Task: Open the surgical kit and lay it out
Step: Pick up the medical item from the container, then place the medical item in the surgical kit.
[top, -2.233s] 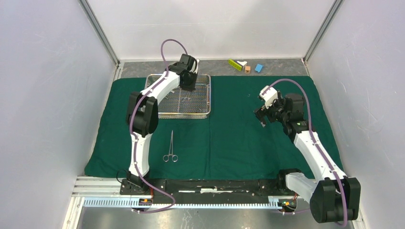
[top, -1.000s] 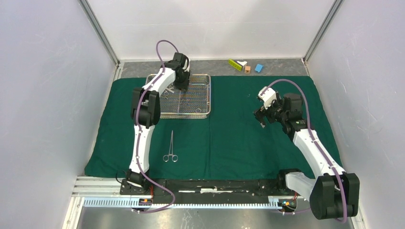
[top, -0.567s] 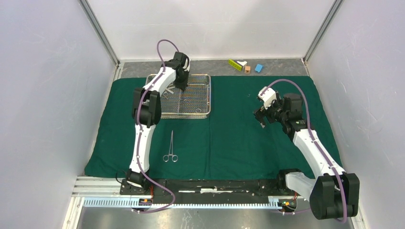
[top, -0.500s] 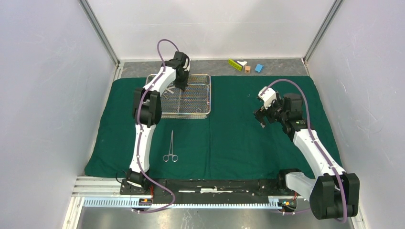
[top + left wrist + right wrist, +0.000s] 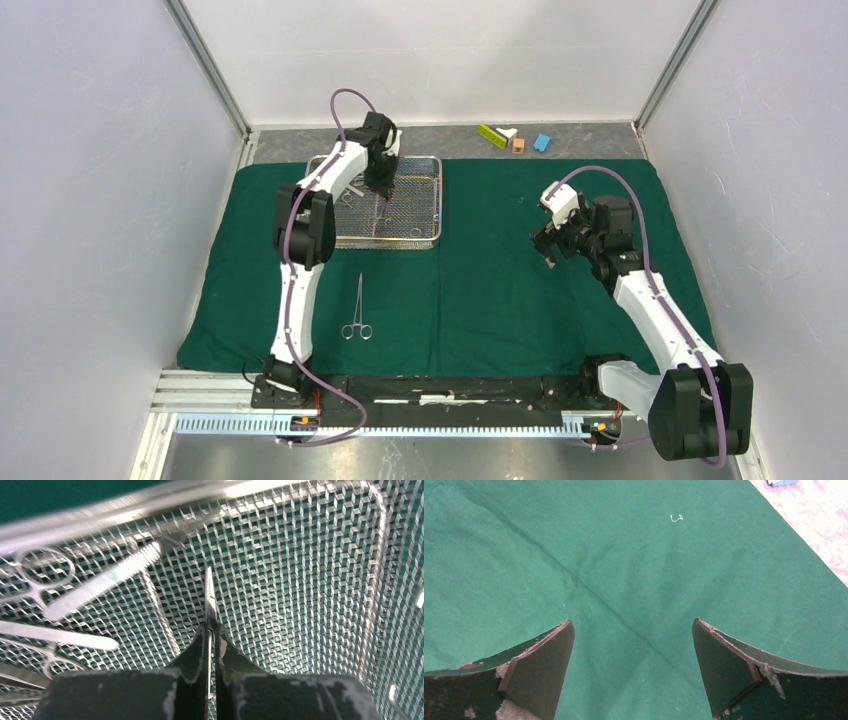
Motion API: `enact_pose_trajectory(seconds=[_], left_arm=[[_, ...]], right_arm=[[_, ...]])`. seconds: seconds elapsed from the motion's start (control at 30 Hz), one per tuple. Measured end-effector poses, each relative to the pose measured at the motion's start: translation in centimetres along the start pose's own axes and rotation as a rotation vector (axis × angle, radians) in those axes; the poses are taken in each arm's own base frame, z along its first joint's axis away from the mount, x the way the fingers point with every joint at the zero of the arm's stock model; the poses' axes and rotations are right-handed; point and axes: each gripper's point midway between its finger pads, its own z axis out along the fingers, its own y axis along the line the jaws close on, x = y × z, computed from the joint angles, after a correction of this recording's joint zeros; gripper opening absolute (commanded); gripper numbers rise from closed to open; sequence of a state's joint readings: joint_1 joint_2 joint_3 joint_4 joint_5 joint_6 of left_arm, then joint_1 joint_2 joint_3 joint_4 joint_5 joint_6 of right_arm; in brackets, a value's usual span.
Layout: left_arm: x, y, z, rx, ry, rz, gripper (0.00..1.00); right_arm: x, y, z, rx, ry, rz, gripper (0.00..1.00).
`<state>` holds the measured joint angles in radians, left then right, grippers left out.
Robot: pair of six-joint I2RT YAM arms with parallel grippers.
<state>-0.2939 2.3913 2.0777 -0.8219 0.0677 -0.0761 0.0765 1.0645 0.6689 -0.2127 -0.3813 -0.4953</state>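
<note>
The dark green drape (image 5: 500, 290) lies spread flat. The silver wire-mesh tray (image 5: 415, 236) stands on its far left part. My left gripper (image 5: 380, 188) is inside the tray, shut on a slim steel instrument (image 5: 210, 597) that sticks out past the fingertips (image 5: 200, 645). More steel instruments lie in the tray at the left (image 5: 100, 582), one with a ring handle (image 5: 45, 567). A ring-handled clamp (image 5: 356, 308) lies on the drape in front of the tray. My right gripper (image 5: 546, 245) is open and empty above the drape's right half (image 5: 634, 580).
Small yellow-green (image 5: 492, 134), brown (image 5: 518, 145) and blue (image 5: 542, 142) blocks lie on the grey strip beyond the drape. White walls enclose the table on three sides. A metal rail (image 5: 440, 425) runs along the near edge.
My left gripper has shifted slightly within the tray and has moved down with the slim instrument. The right arm has barely moved.
</note>
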Motion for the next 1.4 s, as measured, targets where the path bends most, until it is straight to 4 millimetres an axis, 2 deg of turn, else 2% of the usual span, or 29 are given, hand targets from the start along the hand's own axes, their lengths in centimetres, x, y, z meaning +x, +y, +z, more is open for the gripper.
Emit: enact_pose_trajectory(seconds=[0.17,0.5,0.6,0.67,0.83,0.97,1.03,1.23,1.4], left_arm=[[1.5,-1.3,-1.7,0.043,0.038,0.010,0.02],[-0.2,-2.0,-5.2,0.060,-0.032,0.026,0.02],[0.0,-2.1,-6.4,0.060,-0.040,0.033,0.02],[0.5,-2.1,-7.7,0.061,-0.046,0.034,0.02],[2.0,-2.8,-13.0,0.069,-0.102,0.050,0.02],[5.3,-3.8,-17.0,0.086,-0.143,0.071,0.02],[7.6,-4.1,-17.9,0.094,-0.133,0.068,0.02],[16.6,-5.5,-17.2,0.129,-0.040,0.044,0.02],[21.9,-6.4,-17.0,0.162,-0.024,-0.015,0.02]], right_arm=[[0.0,0.0,0.0,0.000,-0.001,0.000,0.96],[0.0,0.0,0.0,-0.001,-0.001,0.000,0.96],[0.0,0.0,0.0,-0.001,-0.001,0.000,0.96],[0.0,0.0,0.0,-0.001,-0.001,0.000,0.96],[-0.1,0.0,0.0,-0.001,-0.002,-0.001,0.96],[-0.2,0.0,-0.1,0.003,-0.006,-0.003,0.96],[-0.2,-0.1,-0.2,0.005,-0.007,-0.004,0.96],[0.5,-0.4,-0.2,0.035,0.018,-0.010,0.95],[1.9,-1.0,-0.3,0.079,0.061,-0.020,0.95]])
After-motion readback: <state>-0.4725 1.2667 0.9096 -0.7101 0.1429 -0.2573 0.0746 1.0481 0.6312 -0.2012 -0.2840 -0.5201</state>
